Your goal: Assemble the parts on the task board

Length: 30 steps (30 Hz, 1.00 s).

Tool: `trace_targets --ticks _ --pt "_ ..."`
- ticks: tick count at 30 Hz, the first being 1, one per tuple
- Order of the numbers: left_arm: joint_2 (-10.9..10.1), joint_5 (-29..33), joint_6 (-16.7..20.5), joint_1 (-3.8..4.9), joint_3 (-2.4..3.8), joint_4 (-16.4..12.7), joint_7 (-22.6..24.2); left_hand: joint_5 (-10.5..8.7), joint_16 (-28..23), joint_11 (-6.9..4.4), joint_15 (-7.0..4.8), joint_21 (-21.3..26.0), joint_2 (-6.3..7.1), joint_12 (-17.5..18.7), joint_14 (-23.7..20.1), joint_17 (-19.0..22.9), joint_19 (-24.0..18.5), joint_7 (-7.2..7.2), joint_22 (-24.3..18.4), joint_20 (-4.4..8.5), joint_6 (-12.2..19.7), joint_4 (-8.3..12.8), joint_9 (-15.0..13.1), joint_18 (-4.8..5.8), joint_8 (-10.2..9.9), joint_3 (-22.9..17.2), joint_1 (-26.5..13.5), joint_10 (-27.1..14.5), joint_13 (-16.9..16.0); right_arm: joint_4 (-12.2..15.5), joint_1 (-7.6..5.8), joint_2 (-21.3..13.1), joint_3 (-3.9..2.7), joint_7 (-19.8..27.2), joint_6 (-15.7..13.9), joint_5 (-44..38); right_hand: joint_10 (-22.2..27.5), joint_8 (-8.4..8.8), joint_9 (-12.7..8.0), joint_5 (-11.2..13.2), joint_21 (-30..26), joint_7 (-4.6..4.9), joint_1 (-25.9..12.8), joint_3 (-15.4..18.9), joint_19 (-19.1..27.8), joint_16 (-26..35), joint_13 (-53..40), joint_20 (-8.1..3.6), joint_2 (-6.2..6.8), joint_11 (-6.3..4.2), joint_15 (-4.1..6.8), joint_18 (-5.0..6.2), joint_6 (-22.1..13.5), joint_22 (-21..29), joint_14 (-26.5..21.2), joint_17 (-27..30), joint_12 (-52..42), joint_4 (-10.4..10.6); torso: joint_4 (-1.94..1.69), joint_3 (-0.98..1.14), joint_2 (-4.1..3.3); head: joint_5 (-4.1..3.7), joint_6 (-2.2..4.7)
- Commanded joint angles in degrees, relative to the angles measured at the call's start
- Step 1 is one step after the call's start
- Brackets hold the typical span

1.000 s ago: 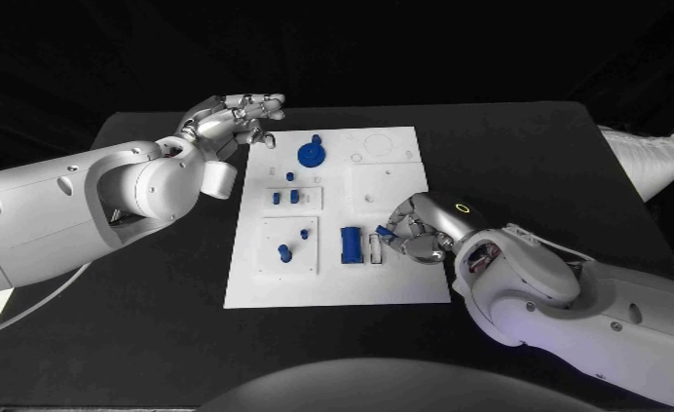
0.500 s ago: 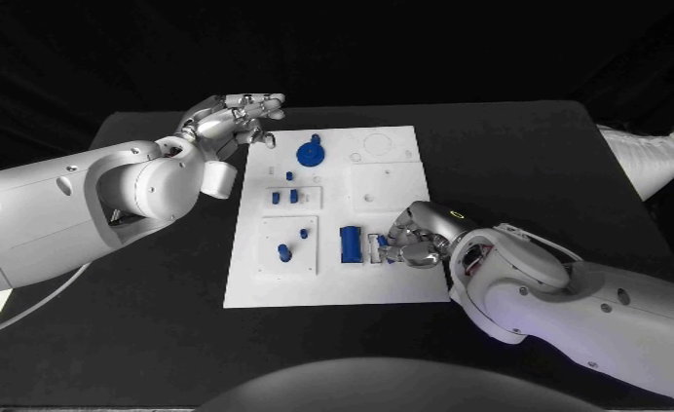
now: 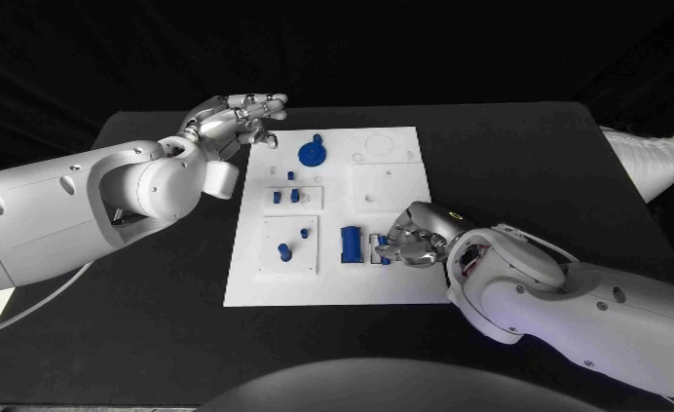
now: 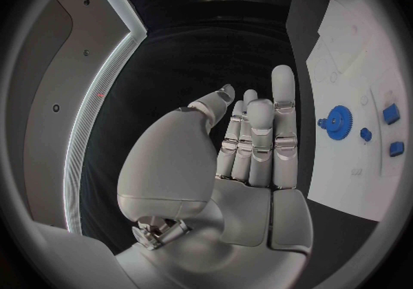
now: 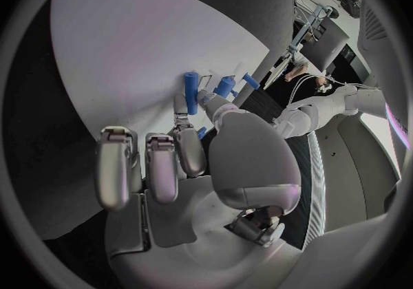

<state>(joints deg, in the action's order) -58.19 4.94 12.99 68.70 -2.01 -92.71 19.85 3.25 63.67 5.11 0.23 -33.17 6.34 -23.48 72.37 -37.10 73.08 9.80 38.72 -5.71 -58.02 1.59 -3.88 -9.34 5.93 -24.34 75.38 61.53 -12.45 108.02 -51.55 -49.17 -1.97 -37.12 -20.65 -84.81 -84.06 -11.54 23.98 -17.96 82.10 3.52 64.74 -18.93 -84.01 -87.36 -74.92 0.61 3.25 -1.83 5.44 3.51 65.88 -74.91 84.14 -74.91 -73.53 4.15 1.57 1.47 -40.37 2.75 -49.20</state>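
A: Nearest first. Right silver hand (image 3: 410,242), low over the near right part of the flat white rectangular task board (image 3: 400,287). Fingers curled down around a small blue peg-shaped part (image 3: 382,241) beside a small pale frame.

B: Holding it?

A: Wrist view shows thumb and a fingertip (image 5: 182,118) touching that blue piece (image 5: 200,133); a firm grip, cannot tell.

B: Next out?

A: Blue rectangular block (image 3: 350,243) just left of that hand, standing in the board. Further left, a blue oblong piece (image 3: 283,253) on a raised white square.

B: Far end?

A: Round blue gear-like part (image 3: 311,153) near the board's far edge. Left silver hand (image 3: 235,120) hangs at the far left corner, fingers loosely spread, holding nothing.
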Motion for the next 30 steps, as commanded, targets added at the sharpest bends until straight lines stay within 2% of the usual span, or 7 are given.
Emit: trace_targets --ticks 1,11,17,30 --pt "0.05 0.05 -1.22 0.04 0.03 -0.18 0.27 -0.16 -0.19 0.02 0.12 0.30 -0.56 -0.05 -0.37 0.05 -0.05 0.06 -0.10 -0.22 0.31 0.33 0.03 -1.05 -0.06 0.04 0.08 -0.41 -0.06 0.04 0.15 0.23 0.11 0.05 -1.56 0.33 -1.16 -0.30 0.16 -0.38 0.24 -1.65 -0.36 -0.08 -1.87 -0.21 -6.19 -0.28 -0.12 -0.47 0.40 -0.86 1.90 -2.93 5.14 -11.56 -0.51 0.41 0.08 0.05 0.01 0.15 -0.07" --pt "0.01 0.05 -1.29 0.04 0.03 -0.18 0.16 -0.16 -0.19 0.02 0.12 0.30 -0.56 -0.05 -0.37 0.05 -0.05 0.06 -0.10 -0.22 0.31 0.33 0.03 -1.05 -0.06 0.04 0.08 -0.41 -0.06 0.21 0.15 0.13 0.09 0.59 -3.81 0.28 -1.34 -0.53 0.46 -2.04 0.33 -1.90 0.22 -0.37 -1.92 -0.28 -6.50 -0.47 -0.21 -0.71 0.62 -0.88 1.95 -3.06 5.16 -11.66 -0.87 -0.07 0.02 0.05 0.03 0.18 -0.11" --pt "-0.02 0.00 -1.42 0.04 0.03 -0.19 0.04 -0.17 -0.23 0.04 0.14 0.33 -0.55 -0.13 -0.44 0.16 -0.08 0.07 -0.11 -0.23 0.33 0.34 0.02 -1.04 -0.03 0.05 0.05 -0.50 -0.07 0.53 0.15 0.01 0.03 0.84 -4.60 0.52 -1.41 -0.59 0.54 -2.18 0.39 -1.95 0.52 -0.46 -1.96 -0.35 -6.63 -0.51 -0.11 -0.75 0.66 -0.90 1.94 -3.17 5.18 -11.76 -1.06 -0.38 0.05 0.07 0.00 0.26 -0.16" --pt "-0.17 -0.04 -1.51 0.05 0.03 -0.33 -0.08 -0.17 -0.23 0.04 0.14 0.33 -0.55 -0.13 -0.44 0.16 -0.08 0.07 -0.11 -0.23 0.33 0.34 0.02 -1.04 -0.03 0.05 0.05 -0.50 -0.07 0.82 0.04 0.02 -0.11 0.90 -2.70 5.03 -1.54 -0.75 0.70 -2.26 0.49 -1.88 0.01 -0.39 -2.01 -0.43 -6.83 -0.54 -0.43 -0.71 0.67 -0.94 2.06 -3.33 5.20 -11.88 -1.34 0.00 0.00 0.01 -0.01 0.31 -0.43"
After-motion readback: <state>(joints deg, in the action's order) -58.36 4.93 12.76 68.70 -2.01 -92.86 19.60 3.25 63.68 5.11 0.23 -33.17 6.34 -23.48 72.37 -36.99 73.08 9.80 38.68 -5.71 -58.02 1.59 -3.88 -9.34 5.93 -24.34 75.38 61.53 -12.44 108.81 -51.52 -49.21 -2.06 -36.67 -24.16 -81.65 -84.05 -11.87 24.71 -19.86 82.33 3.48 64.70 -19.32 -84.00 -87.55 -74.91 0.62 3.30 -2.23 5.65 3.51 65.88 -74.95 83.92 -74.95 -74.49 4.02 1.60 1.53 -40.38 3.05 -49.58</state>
